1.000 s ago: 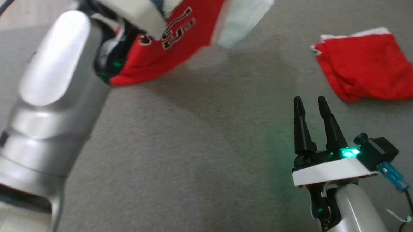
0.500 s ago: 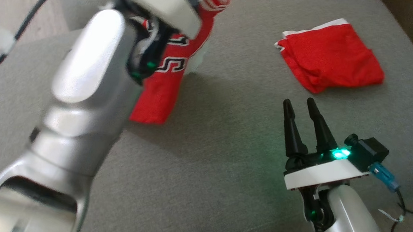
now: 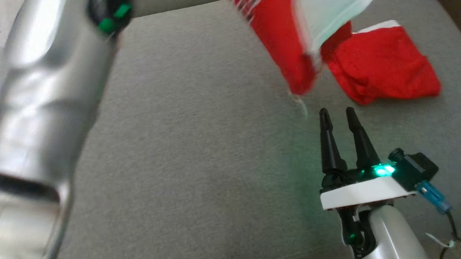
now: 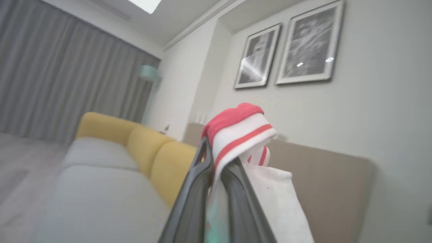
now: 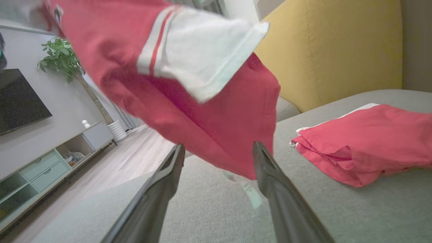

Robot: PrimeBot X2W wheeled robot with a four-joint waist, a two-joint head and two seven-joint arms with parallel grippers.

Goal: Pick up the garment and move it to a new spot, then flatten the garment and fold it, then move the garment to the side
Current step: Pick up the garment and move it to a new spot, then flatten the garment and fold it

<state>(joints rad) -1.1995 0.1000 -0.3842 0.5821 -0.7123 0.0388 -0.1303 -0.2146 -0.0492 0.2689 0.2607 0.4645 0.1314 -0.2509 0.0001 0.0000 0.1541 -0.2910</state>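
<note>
Item 1, left gripper [image 4: 217, 153]: closed on the red-and-white striped band of the garment [image 3: 286, 49], raised above the grey cushion [image 3: 198, 143].
Item 2, garment: airborne, long axis hanging down, lowest corner just ahead of item 3's fingertips and a little to their left.
Item 3, right gripper [image 3: 336, 110]: jaws wide, holding nothing. I judge it the nearer arm for that free corner.
Item 4, folded red cloth [image 3: 387, 74]: lying on the cushion, further right.

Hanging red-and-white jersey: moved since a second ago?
Yes. The red-and-white jersey swung right: earlier well left of the folded red cloth on the grey sofa, now overlapping its left edge.
</note>
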